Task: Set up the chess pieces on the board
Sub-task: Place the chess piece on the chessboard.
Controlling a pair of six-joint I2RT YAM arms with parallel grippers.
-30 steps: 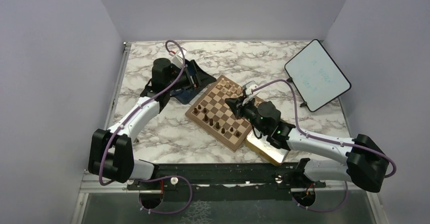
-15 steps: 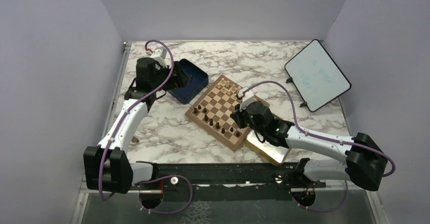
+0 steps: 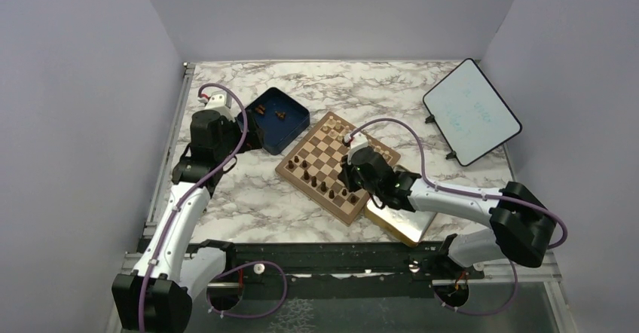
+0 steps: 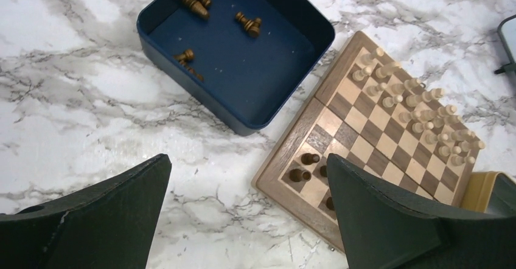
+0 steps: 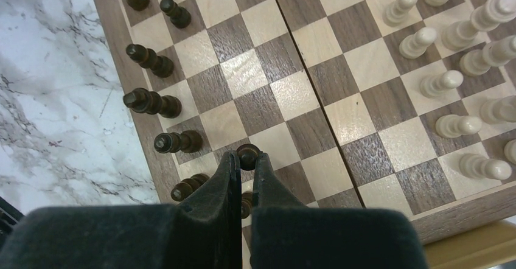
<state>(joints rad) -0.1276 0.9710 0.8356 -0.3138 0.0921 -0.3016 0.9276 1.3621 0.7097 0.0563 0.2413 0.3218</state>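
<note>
Currently one dark chess piece (image 5: 248, 155) hangs over the board — right claw (image 5: 246, 162) clenched on it. Beside the board, a blue box (image 4: 255, 68) holds further chess pieces (image 4: 248, 23); left claw (image 4: 246, 178), released, hangs above the table (image 4: 73, 98).

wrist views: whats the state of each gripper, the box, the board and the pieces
left gripper, open, empty
right gripper, shut on a dark piece
box, open, dark pieces lying inside
board, unfolded flat
light pieces, standing in two rows
dark pieces on board, standing, rows incomplete
</note>
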